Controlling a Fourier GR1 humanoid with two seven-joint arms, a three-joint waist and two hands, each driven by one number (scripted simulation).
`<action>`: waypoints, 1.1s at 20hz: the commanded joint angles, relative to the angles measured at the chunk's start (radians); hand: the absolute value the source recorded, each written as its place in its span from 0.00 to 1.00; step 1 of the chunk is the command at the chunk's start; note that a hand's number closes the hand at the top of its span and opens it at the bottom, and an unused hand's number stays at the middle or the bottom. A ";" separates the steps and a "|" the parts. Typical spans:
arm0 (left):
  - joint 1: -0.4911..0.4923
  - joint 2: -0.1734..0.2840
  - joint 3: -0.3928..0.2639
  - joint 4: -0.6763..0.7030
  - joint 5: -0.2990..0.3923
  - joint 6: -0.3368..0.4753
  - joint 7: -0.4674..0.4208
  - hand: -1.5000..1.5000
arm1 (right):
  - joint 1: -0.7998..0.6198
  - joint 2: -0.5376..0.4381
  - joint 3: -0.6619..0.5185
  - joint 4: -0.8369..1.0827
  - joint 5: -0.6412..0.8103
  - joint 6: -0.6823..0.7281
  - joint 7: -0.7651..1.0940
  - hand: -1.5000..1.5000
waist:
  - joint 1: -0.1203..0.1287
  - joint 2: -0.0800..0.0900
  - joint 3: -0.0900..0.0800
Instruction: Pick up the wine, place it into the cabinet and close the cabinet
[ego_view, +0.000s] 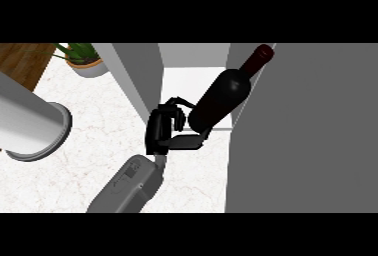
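Our grey forearm (127, 187) rises from the lower edge to one hand (166, 131), whose fingers (177, 102) curl round the wine bottle's (221, 97) base. We hold it tilted at the open cabinet (193, 82); we should ease it inside upright, clear of the door (303, 125).

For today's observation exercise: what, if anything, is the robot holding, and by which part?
The hand in view holds the wine bottle by its lower body near the base, fingers curled round it. Which arm this is cannot be told.

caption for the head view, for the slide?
A hand curls round the base of the tilted wine bottle at the open cabinet, beside a potted plant on the floor.
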 joint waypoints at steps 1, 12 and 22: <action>-0.072 0.000 0.074 0.141 0.018 -0.092 -0.032 1.00 | -0.087 -0.017 -0.022 -0.002 -0.020 -0.037 0.084 0.00 | 0.002 0.001 0.000; -0.089 0.000 -0.029 0.247 0.297 -0.139 -0.183 1.00 | -0.001 0.024 0.023 0.011 0.025 -0.010 -0.010 0.00 | -0.006 0.002 0.000; -0.287 0.000 -0.014 0.474 0.391 -0.195 -0.206 1.00 | -0.016 0.012 -0.011 0.029 -0.032 0.002 -0.010 0.00 | -0.018 0.004 -0.001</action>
